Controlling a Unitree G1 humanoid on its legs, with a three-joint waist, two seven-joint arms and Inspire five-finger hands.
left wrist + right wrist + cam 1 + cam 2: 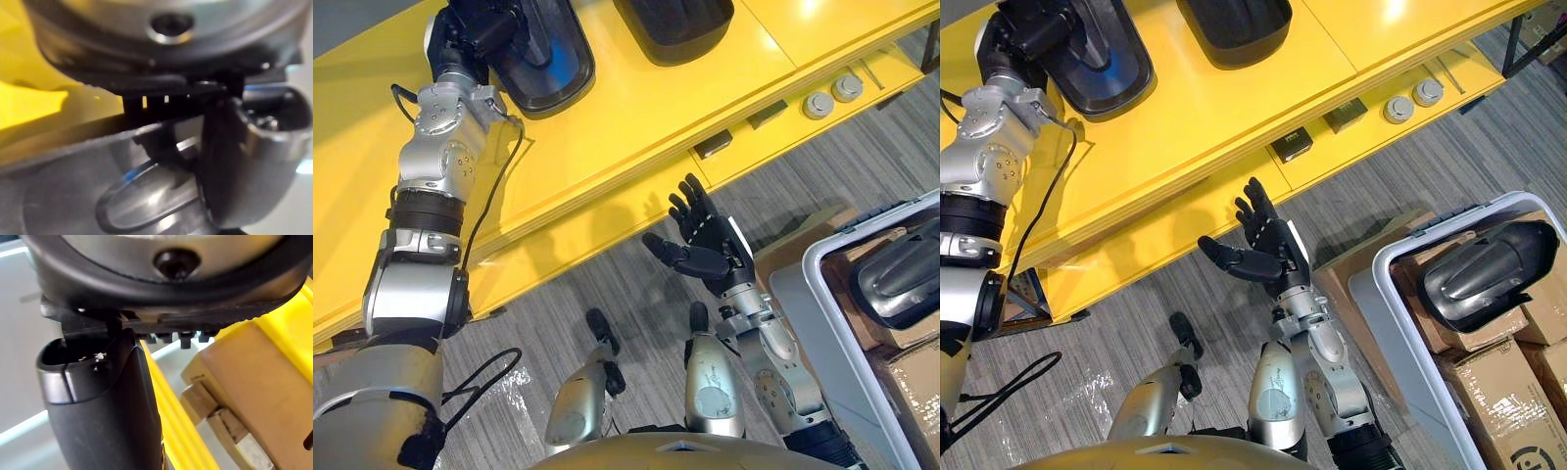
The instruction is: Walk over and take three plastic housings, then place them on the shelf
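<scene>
Left eye view: my left hand [470, 31] sits on a housing [548, 61] on the yellow shelf [636, 117] at upper left, grip unreadable; right hand [705, 240] is spread and empty at centre; a finger snagging on withdrawal could drag the housing off.

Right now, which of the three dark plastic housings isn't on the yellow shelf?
The housing in the white bin on the robot's right; the other two lie on the shelf.
</scene>
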